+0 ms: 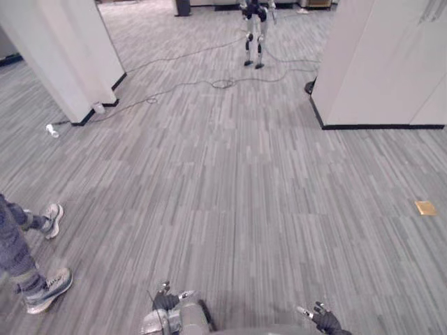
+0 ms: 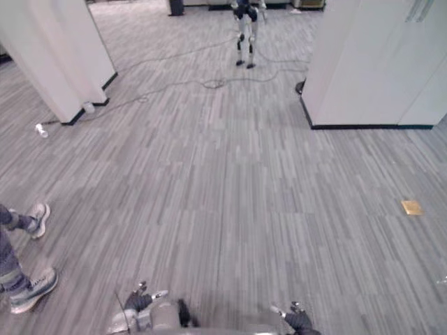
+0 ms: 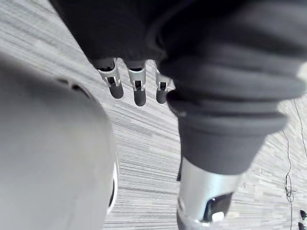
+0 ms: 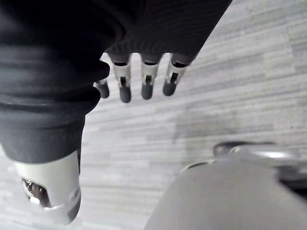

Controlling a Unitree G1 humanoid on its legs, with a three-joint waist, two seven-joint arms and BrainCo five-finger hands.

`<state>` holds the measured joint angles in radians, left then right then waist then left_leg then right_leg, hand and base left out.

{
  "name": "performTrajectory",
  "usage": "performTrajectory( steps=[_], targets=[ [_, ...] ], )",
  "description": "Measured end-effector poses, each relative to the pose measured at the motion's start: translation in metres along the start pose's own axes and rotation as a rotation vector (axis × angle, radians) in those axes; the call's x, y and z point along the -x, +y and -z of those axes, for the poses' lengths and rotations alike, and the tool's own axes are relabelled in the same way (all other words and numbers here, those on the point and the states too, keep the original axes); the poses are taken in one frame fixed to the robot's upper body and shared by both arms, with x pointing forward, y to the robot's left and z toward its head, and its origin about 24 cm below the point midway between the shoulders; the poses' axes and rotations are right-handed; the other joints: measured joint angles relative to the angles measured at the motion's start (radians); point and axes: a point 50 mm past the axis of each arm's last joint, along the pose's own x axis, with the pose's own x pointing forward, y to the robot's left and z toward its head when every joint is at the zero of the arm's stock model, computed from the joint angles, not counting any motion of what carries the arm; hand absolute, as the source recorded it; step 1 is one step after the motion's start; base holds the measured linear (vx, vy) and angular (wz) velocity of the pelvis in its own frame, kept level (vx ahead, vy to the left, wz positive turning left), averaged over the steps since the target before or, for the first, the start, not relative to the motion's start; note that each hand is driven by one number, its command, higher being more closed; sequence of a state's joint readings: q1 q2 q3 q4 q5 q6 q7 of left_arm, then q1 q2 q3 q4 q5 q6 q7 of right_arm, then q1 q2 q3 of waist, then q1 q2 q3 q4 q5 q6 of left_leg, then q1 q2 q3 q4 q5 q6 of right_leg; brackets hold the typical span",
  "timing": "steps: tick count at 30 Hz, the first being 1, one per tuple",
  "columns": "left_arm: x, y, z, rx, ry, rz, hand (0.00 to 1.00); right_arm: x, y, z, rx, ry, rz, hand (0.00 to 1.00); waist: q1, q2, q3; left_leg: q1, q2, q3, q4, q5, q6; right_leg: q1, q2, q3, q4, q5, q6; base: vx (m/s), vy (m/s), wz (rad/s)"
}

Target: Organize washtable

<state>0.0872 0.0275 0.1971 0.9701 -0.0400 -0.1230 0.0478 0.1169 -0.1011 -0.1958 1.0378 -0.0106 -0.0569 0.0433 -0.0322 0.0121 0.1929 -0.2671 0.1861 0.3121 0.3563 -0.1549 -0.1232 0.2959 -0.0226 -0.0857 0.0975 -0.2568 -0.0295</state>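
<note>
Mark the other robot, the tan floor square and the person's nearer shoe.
other robot (image 1: pixel 253 26), left eye view, its hips
tan square (image 1: pixel 425 207), left eye view, its middle
nearer shoe (image 1: pixel 47 292), left eye view, its side

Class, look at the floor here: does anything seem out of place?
Yes. A small white item lies loose by the left wall, a tan square sits alone at the right, and cables trail across the far floor.

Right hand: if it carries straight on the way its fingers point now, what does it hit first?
Probably the grey striped floor: the right hand hangs open, fingers aimed at it, nothing between; depth is unclear.
</note>
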Motion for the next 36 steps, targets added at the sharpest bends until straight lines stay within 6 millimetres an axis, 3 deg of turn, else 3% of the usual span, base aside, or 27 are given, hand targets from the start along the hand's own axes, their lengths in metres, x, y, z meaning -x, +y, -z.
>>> performTrajectory(
  steps=[1, 2, 3, 4, 5, 6, 7, 8, 10, 13, 15, 17, 18, 19, 21, 22, 23, 24, 25, 26, 27, 28, 30, 33, 34, 35, 36],
  targets=[
    [0.0, -0.002, 0.001, 0.017, -0.003, 0.005, 0.0, 0.0, -0.004, 0.0, 0.008, 0.0, 0.009, 0.0, 0.008, 0.017, -0.003, -0.032, -0.009, -0.047, -0.095, 0.053, 0.001, 0.036, 0.002, 0.019, -0.031, -0.017, 0.024, 0.7, 0.301, -0.63],
    [0.0, -0.002, 0.0, 0.025, -0.003, 0.004, 0.0, 0.001, -0.002, 0.006, 0.006, 0.019, 0.008, 0.0, 0.016, 0.009, -0.009, -0.028, -0.033, -0.071, -0.067, 0.154, 0.061, 0.065, -0.016, 0.039, -0.023, -0.032, 0.044, 0.61, 0.282, -0.6],
    [0.001, -0.003, 0.002, 0.023, 0.005, 0.005, 0.0, 0.002, 0.0, 0.007, 0.003, 0.021, 0.006, 0.0, 0.014, 0.002, -0.016, -0.021, -0.053, -0.08, -0.069, 0.191, 0.096, 0.067, -0.033, 0.044, -0.001, -0.032, 0.044, 0.77, 0.362, -0.34],
    [0.0, 0.0, 0.003, 0.018, 0.011, 0.0, 0.0, 0.002, 0.002, 0.009, -0.003, 0.023, 0.002, 0.0, 0.003, -0.02, -0.032, -0.012, -0.096, -0.096, -0.061, 0.193, 0.142, 0.027, -0.067, 0.05, 0.107, -0.032, 0.045, 0.54, 0.235, 0.0],
    [0.0, 0.005, 0.004, 0.01, 0.016, -0.01, 0.0, 0.003, 0.004, 0.011, -0.009, 0.027, 0.0, 0.0, -0.003, -0.036, -0.041, -0.008, -0.113, -0.093, -0.047, 0.175, 0.159, -0.017, -0.087, 0.059, 0.207, -0.031, 0.047, 0.69, 0.306, 0.21],
    [-0.001, 0.008, 0.003, 0.003, 0.015, -0.015, 0.0, 0.002, 0.011, 0.012, -0.03, 0.028, -0.012, 0.0, -0.01, -0.057, -0.037, 0.024, -0.146, -0.095, -0.031, 0.132, 0.169, -0.103, -0.118, 0.079, 0.439, 0.002, 0.101, 0.67, 0.253, 0.52],
    [-0.003, 0.013, -0.002, -0.021, 0.014, -0.021, 0.0, 0.003, 0.015, 0.015, -0.047, 0.04, -0.018, 0.0, -0.012, -0.093, -0.021, 0.084, -0.19, -0.102, -0.028, 0.072, 0.183, -0.179, -0.148, 0.108, 0.679, 0.141, 0.172, 0.66, 0.234, 0.59],
    [-0.004, 0.015, -0.003, -0.037, 0.018, -0.021, 0.0, 0.003, 0.017, 0.017, -0.056, 0.044, -0.021, 0.0, -0.015, -0.096, -0.012, 0.124, -0.207, -0.114, -0.034, 0.044, 0.195, -0.208, -0.159, 0.111, 0.776, 0.221, 0.185, 0.62, 0.171, 0.53],
    [-0.003, 0.015, 0.003, -0.077, 0.052, -0.009, 0.0, 0.002, 0.017, 0.013, -0.016, 0.031, -0.04, 0.0, -0.011, -0.094, -0.005, 0.308, -0.227, -0.131, -0.1, -0.022, 0.204, -0.313, -0.163, 0.065, 0.958, 0.071, 0.074, 0.62, 0.15, 0.18],
    [-0.002, 0.004, 0.01, -0.12, 0.079, 0.033, 0.0, 0.002, 0.013, 0.003, 0.002, -0.025, -0.037, 0.0, -0.049, -0.06, -0.006, 0.46, -0.196, -0.175, -0.199, -0.054, 0.198, -0.459, -0.095, -0.037, 0.829, -0.039, 0.03, 0.64, 0.044, 0.37],
    [-0.002, 0.0, 0.012, -0.137, 0.091, 0.045, 0.0, 0.002, 0.012, -0.002, 0.0, -0.05, -0.033, 0.0, -0.068, -0.05, -0.006, 0.528, -0.177, -0.191, -0.252, -0.064, 0.19, -0.549, -0.066, -0.099, 0.604, -0.032, 0.038, 0.64, -0.047, 0.53],
    [-0.003, -0.006, 0.01, -0.15, 0.089, 0.061, 0.0, 0.003, 0.011, 0.001, -0.017, -0.043, -0.026, 0.0, -0.068, -0.052, -0.005, 0.611, -0.17, -0.202, -0.302, -0.087, 0.185, -0.604, -0.053, -0.159, 0.271, 0.101, 0.039, 0.7, -0.108, 0.59],
    [-0.003, -0.006, 0.01, -0.148, 0.09, 0.062, 0.0, 0.003, 0.011, 0.003, -0.019, -0.035, -0.024, 0.0, -0.067, -0.053, -0.005, 0.635, -0.17, -0.204, -0.308, -0.097, 0.174, -0.608, -0.05, -0.16, 0.218, 0.152, 0.036, 0.74, -0.134, 0.71],
    [-0.001, -0.007, 0.015, -0.143, 0.103, 0.062, 0.0, 0.004, 0.012, 0.008, -0.022, -0.02, -0.024, 0.0, -0.072, -0.046, -0.009, 0.672, -0.166, -0.218, -0.294, -0.112, 0.153, -0.599, -0.044, -0.143, 0.251, 0.267, -0.015, 0.76, -0.154, 0.55],
    [0.0, -0.014, 0.015, -0.126, 0.099, 0.07, 0.0, 0.005, 0.005, 0.007, -0.016, -0.018, -0.009, 0.0, -0.066, -0.024, -0.021, 0.64, -0.127, -0.221, -0.136, -0.108, 0.117, -0.589, -0.031, -0.137, 0.336, 0.21, -0.047, 0.82, -0.191, 0.3],
    [-0.001, -0.015, 0.013, -0.108, 0.089, 0.065, 0.0, 0.004, 0.001, 0.005, -0.01, -0.021, -0.002, 0.0, -0.067, -0.004, -0.013, 0.552, -0.093, -0.217, 0.1, -0.069, 0.049, -0.548, -0.021, -0.15, 0.341, 0.169, -0.052, 0.85, -0.242, 0.07],
    [0.0, -0.013, 0.012, -0.066, 0.084, 0.047, 0.0, 0.005, -0.003, 0.001, -0.003, -0.036, 0.006, 0.0, -0.065, 0.017, -0.001, 0.431, -0.044, -0.232, 0.386, 0.053, -0.061, -0.491, 0.005, -0.151, 0.333, 0.125, -0.061, 0.7, -0.196, 0.01],
    [0.0, -0.012, 0.011, -0.042, 0.077, 0.035, 0.0, 0.005, -0.004, -0.001, 0.002, -0.04, 0.01, 0.0, -0.065, 0.026, 0.004, 0.377, -0.017, -0.231, 0.524, 0.07, -0.091, -0.459, 0.025, -0.149, 0.327, 0.106, -0.069, 0.82, -0.214, -0.23],
    [0.0, -0.009, 0.01, -0.021, 0.064, 0.019, 0.0, 0.004, -0.005, 0.0, 0.004, -0.032, 0.014, 0.0, -0.061, 0.031, 0.011, 0.301, 0.034, -0.216, 0.737, 0.067, -0.088, -0.379, 0.055, -0.138, 0.314, 0.072, -0.084, 0.52, -0.101, -0.4],
    [0.001, -0.006, 0.01, -0.021, 0.061, 0.011, 0.0, 0.004, -0.004, 0.002, 0.006, -0.024, 0.012, 0.0, -0.056, 0.024, 0.015, 0.276, 0.052, -0.201, 0.801, 0.064, -0.083, -0.332, 0.066, -0.124, 0.3, 0.057, -0.09, 0.61, -0.104, -0.7],
    [0.001, 0.001, 0.01, -0.023, 0.058, -0.006, 0.0, 0.004, -0.001, 0.003, 0.005, -0.02, 0.005, 0.0, -0.04, 0.003, 0.02, 0.235, 0.08, -0.157, 0.855, 0.043, -0.047, -0.247, 0.079, -0.09, 0.25, 0.045, -0.097, 0.54, -0.091, -0.84],
    [0.001, 0.004, 0.009, -0.021, 0.051, -0.013, 0.0, 0.004, 0.002, 0.003, 0.0, -0.019, -0.001, 0.0, -0.034, -0.008, 0.013, 0.176, 0.089, -0.105, 0.816, 0.012, 0.003, -0.183, 0.076, -0.049, 0.194, 0.041, -0.099, 0.53, -0.083, -0.87],
    [0.0, 0.005, 0.004, -0.012, 0.023, -0.015, 0.0, 0.002, 0.003, 0.0, -0.003, -0.015, -0.003, 0.0, -0.032, -0.016, 0.01, 0.073, 0.078, -0.054, 0.635, -0.036, 0.052, -0.089, 0.068, 0.011, 0.103, 0.047, -0.089, 0.57, -0.01, -0.84],
    [0.0, 0.002, -0.001, -0.016, -0.004, -0.003, 0.0, 0.001, 0.005, -0.001, -0.005, -0.011, -0.002, 0.0, -0.019, -0.023, 0.009, 0.024, -0.02, -0.123, 0.233, -0.037, 0.035, -0.024, 0.029, 0.082, 0.047, 0.036, -0.071, 0.46, 0.11, -0.85],
    [0.0, -0.002, 0.0, -0.028, -0.002, 0.013, 0.0, 0.002, 0.0, 0.004, 0.005, 0.0, 0.012, 0.0, -0.005, -0.007, 0.002, 0.038, -0.069, -0.208, 0.002, -0.001, -0.013, -0.011, 0.024, 0.124, 0.03, 0.029, -0.06, 0.57, 0.263, -1.33],
    [0.001, -0.005, 0.002, -0.038, 0.003, 0.023, 0.0, 0.002, -0.005, 0.006, 0.015, 0.009, 0.025, 0.0, -0.003, 0.012, -0.006, 0.024, -0.066, -0.253, -0.081, 0.026, -0.009, 0.003, 0.033, 0.157, 0.039, -0.005, -0.033, 0.49, 0.27, -1.27],
    [0.001, -0.004, 0.002, -0.038, 0.004, 0.024, 0.0, 0.003, -0.004, 0.008, 0.013, 0.017, 0.025, 0.0, -0.001, 0.006, -0.008, 0.025, -0.07, -0.256, -0.045, 0.077, 0.028, 0.007, 0.027, 0.173, 0.063, -0.037, -0.023, 0.69, 0.367, -1.18]
  ],
)
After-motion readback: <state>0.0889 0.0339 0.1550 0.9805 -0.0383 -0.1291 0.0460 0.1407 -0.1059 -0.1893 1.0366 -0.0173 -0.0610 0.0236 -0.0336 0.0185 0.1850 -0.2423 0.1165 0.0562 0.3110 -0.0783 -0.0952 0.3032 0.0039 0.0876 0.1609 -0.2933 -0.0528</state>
